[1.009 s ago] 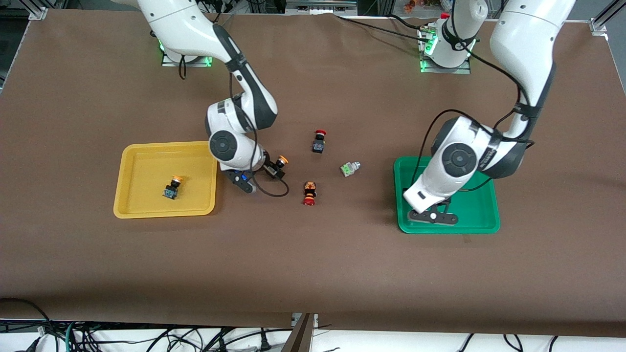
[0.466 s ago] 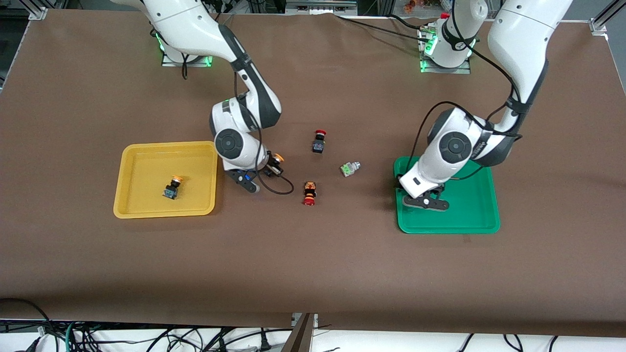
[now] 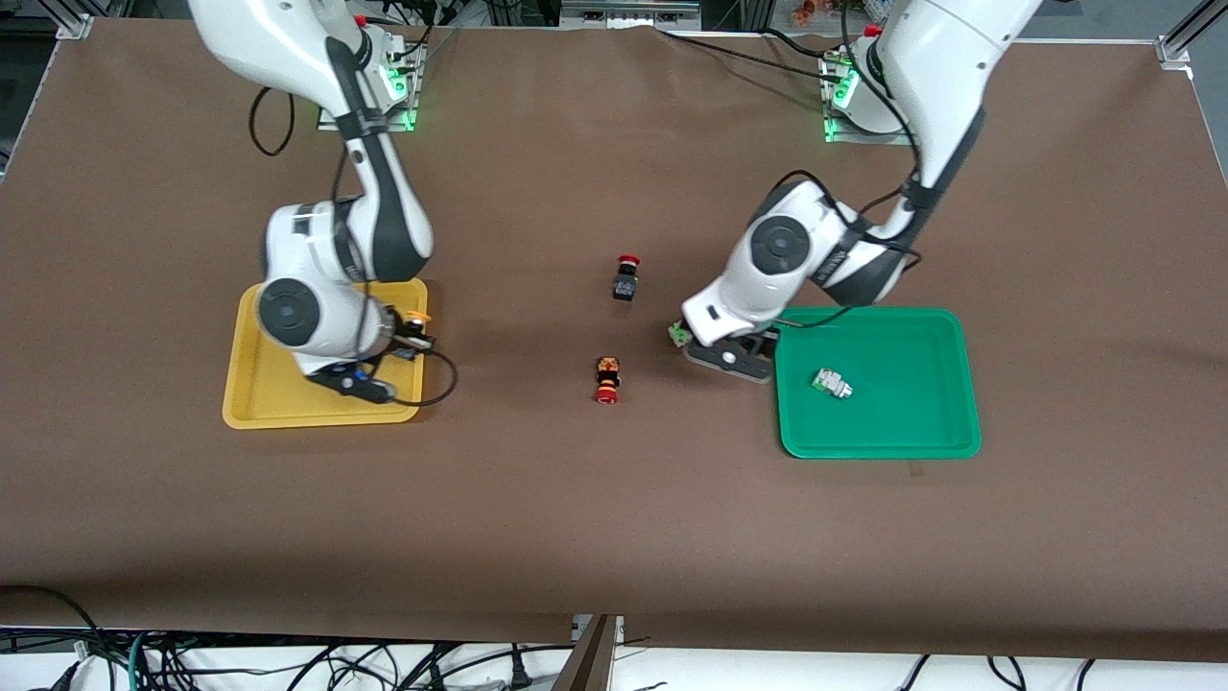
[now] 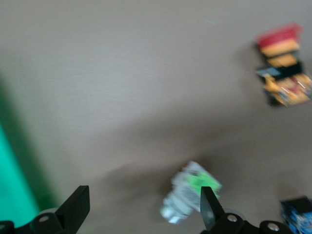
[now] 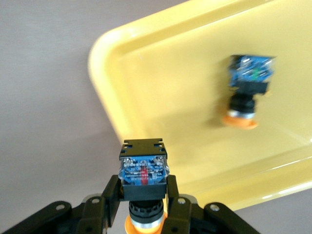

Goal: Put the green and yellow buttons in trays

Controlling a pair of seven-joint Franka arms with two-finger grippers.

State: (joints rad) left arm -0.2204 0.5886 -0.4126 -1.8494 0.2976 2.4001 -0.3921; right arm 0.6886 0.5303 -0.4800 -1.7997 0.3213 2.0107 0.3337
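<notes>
Over yellow tray (image 3: 251,403) edge: right gripper (image 5: 143,202) clamping yellow button (image 5: 143,171) | left gripper (image 4: 141,212) spread wide over green button (image 4: 189,191) on worktop (image 3: 614,499) | small, rigid, light; grasp across body.

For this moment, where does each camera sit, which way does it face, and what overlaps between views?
Front view: high across the table, facing both arms; shows the yellow tray, green tray, both arms.
Left wrist view: on the left arm, looking down past the open left gripper at a green button on the table.
Right wrist view: on the right arm, looking past the right gripper holding a yellow button over the yellow tray's edge.
Shared: the red button with orange body appears in the front and left wrist views.
</notes>
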